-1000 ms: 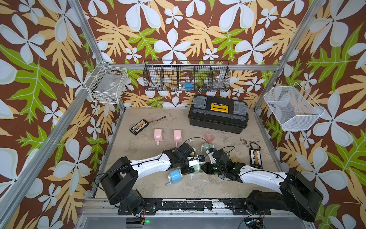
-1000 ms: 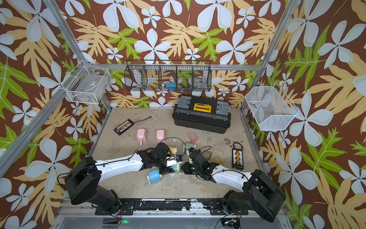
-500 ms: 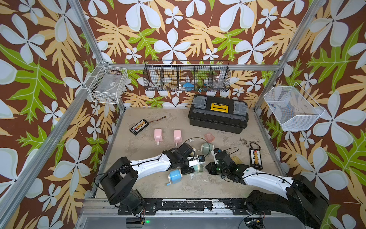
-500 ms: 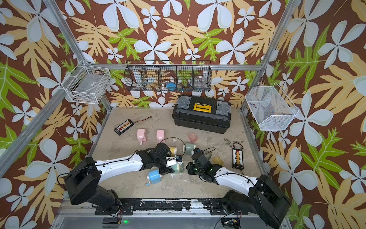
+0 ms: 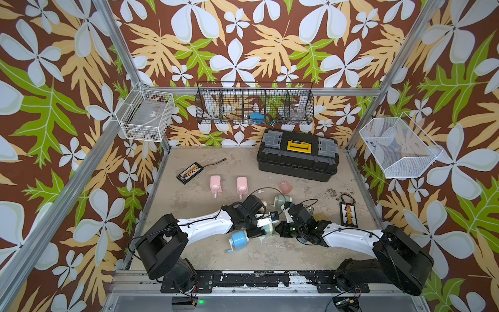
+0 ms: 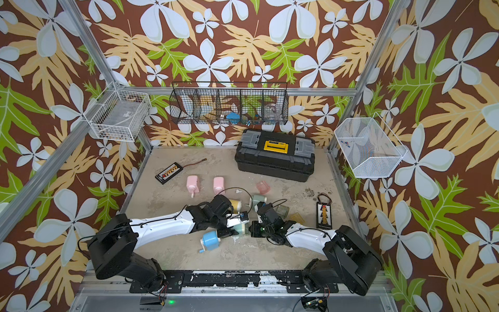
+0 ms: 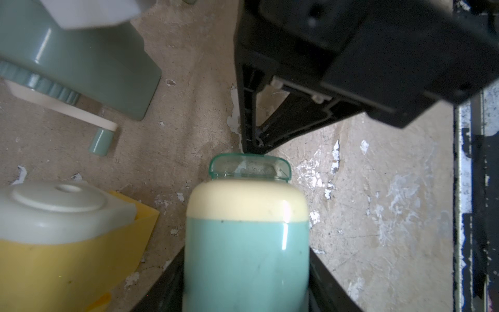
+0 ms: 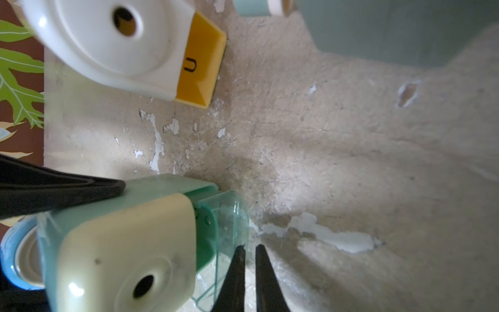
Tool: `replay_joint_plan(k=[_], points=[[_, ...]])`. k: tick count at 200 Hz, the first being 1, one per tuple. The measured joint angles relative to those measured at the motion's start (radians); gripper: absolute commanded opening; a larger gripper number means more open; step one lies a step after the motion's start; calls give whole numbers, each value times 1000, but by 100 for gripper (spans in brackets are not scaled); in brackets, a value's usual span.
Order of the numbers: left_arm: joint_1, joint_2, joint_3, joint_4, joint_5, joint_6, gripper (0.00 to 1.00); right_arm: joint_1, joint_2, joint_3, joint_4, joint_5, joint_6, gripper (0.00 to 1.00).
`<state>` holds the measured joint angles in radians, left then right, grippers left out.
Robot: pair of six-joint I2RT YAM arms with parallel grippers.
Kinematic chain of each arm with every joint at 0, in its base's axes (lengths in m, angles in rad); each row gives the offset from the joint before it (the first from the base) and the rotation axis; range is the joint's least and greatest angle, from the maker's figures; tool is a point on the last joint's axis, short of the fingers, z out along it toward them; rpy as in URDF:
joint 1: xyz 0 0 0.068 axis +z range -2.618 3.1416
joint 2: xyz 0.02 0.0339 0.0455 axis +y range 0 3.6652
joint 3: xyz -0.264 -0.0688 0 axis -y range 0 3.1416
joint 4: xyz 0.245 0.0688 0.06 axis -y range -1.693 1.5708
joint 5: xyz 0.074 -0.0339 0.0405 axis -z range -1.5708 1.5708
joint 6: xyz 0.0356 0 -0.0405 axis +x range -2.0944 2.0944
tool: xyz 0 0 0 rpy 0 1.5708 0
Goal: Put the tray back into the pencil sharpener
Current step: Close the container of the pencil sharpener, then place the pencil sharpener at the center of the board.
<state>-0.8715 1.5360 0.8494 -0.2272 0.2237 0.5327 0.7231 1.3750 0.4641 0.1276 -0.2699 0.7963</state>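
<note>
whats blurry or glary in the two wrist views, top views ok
Left wrist view: white block near the lens is blurred, a glare streak on the teal sharpener. Right wrist view: grey-green sharpener is soft, the teal one's cream face glints. Both top views: sharp, evenly lit.

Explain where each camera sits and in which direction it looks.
Both top views: high at the front, looking down on the table; left arm and right arm show.
Left wrist: on the left arm, looking along the left gripper at the pencil sharpener it holds; right gripper shows.
Right wrist: on the right arm, looking past the right gripper at the tray.
Shared: both wrist views show the tray sticking out of the pencil sharpener.
</note>
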Motion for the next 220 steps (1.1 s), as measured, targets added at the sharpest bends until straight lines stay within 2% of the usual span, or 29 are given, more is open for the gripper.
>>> replay_joint_plan(k=[81,107,133,155,197,220], points=[[0,-3,-5,7,1,0,0,0,44,-18,100,-77,15,12],[0,-6,-5,6,-2,0,0,0,2,-31,98,-72,18,17],[0,-22,-9,-3,-18,-5,0,0,-116,-42,45,-28,29,17],[0,-61,-10,-26,-19,-23,0,-1,-277,-53,-47,52,30,18],[0,-180,-1,-47,2,-100,0,-2,-601,-54,-212,185,29,19],[0,-252,8,-61,2,-150,0,-2,-719,-39,-277,246,29,19]])
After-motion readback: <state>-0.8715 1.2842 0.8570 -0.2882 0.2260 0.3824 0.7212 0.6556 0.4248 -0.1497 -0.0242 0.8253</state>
